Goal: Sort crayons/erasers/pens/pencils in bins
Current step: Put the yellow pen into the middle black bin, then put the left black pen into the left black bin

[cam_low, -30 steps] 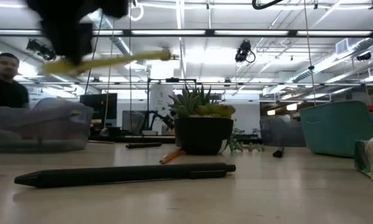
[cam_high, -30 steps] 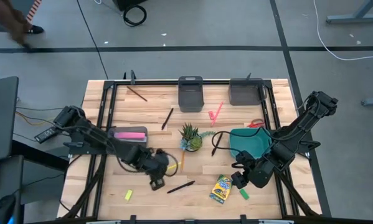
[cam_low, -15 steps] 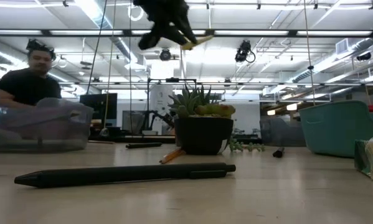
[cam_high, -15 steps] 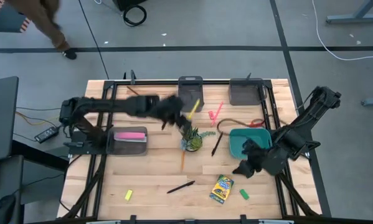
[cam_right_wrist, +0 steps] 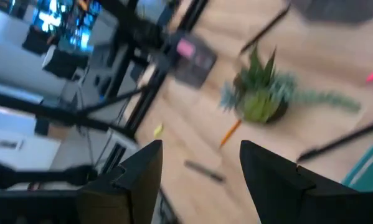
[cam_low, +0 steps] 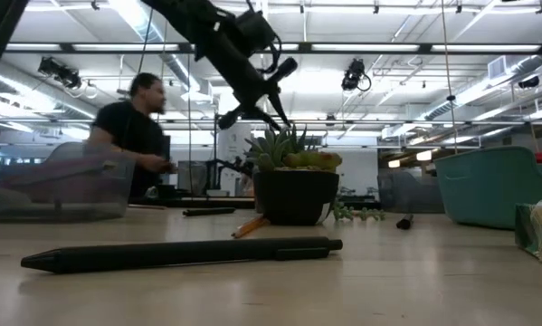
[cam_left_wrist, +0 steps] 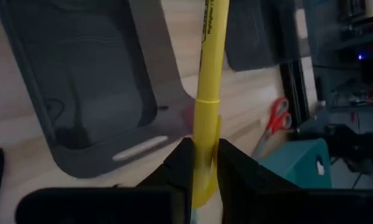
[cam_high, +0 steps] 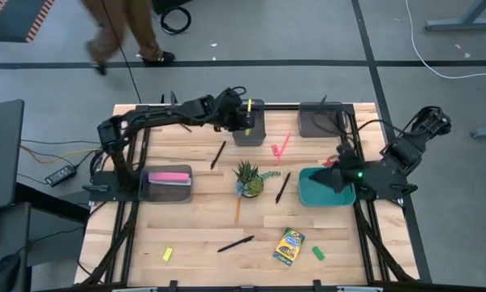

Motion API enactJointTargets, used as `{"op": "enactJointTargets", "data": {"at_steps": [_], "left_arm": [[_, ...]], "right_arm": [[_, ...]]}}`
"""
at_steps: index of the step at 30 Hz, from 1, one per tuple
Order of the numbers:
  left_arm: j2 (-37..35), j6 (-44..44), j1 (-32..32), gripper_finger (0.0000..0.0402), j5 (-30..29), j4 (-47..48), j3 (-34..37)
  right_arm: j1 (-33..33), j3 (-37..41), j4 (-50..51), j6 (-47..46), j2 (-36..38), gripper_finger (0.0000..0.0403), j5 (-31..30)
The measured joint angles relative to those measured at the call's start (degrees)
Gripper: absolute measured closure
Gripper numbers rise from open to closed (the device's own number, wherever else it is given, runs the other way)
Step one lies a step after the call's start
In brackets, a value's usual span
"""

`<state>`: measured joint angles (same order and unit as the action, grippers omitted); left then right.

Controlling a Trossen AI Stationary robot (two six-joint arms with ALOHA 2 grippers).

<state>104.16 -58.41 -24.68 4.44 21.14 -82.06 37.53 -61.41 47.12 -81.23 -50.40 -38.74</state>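
Note:
My left gripper (cam_high: pixel 241 118) is over the dark grey bin (cam_high: pixel 248 130) at the table's far side, shut on the yellow pen (cam_high: pixel 248 106); the pen also shows in the left wrist view (cam_left_wrist: pixel 208 68). My right gripper (cam_high: pixel 327 181) hangs open and empty over the teal bin (cam_high: pixel 317 195), and its fingers stand wide apart in the right wrist view (cam_right_wrist: pixel 202 168). The crayon box (cam_high: pixel 289 246) and a green eraser (cam_high: pixel 318 253) lie flat near the front edge, as do a yellow eraser (cam_high: pixel 168 254) and a black pen (cam_high: pixel 235 242). My left gripper pinches the yellow pen near one end (cam_left_wrist: pixel 203 163) between its two fingers (cam_left_wrist: pixel 237 171). The pen's long free part (cam_left_wrist: pixel 212 37) sticks out past the fingertips, over the rim of the dark bin (cam_left_wrist: pixel 142 74). It is lifted clear of the bin and table.
A potted plant (cam_high: pixel 248 178) stands mid-table with an orange pencil (cam_high: pixel 237 209) and black pens (cam_high: pixel 218 154) (cam_high: pixel 283 188) around it. A pink pen and its cap (cam_high: pixel 281 147) lie between the far bins. A clear bin (cam_high: pixel 169 183) holds a pink bar. A person walks beyond the far edge.
My left gripper has carried the yellow pen up from the near middle of the table toward the far edge, over the plant to the dark grey bin. My right gripper has moved from beside the crayon box toward the far right, up over the teal bin.

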Motion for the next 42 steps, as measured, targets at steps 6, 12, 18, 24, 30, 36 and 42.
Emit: {"op": "enactJointTargets", "data": {"at_steps": [6, 12, 18, 24, 30, 36, 42], "left_arm": [[1.6, -0.1, -4.0, 0.0292, 5.1, 0.4, 0.0], [1.3, 3.4, -6.7, 0.0218, 6.1, 1.6, 0.0], [1.3, 6.3, -7.8, 0.0174, 9.2, 1.1, 0.0], [-2.9, 9.7, -6.5, 0.0178, 18.6, -0.9, 0.0], [-7.6, 14.9, -3.6, 0.0216, 10.1, 17.9, -0.2], [-5.1, 21.7, -2.7, 0.0232, 6.8, 32.8, 0.0], [-0.6, 22.3, -1.6, 0.0228, 7.7, 32.9, -0.1]], "right_arm": [[-6.5, 0.0, 0.2, 4.5, 1.0, 0.0181, -1.8], [-11.5, 0.0, 0.1, 2.5, 0.5, 0.0181, -1.7], [-13.9, 0.0, 0.1, 3.8, 0.3, 0.0181, -1.1], [-15.4, 0.0, 1.0, 6.3, 0.3, 0.0181, 2.4], [-15.5, 0.0, 1.3, 8.3, 0.3, 0.0181, 13.1], [-14.3, 0.0, 1.5, 12.2, 0.3, 0.0181, 14.9], [-13.7, 0.0, 2.0, 16.6, 0.3, 0.0181, 20.4]]}}
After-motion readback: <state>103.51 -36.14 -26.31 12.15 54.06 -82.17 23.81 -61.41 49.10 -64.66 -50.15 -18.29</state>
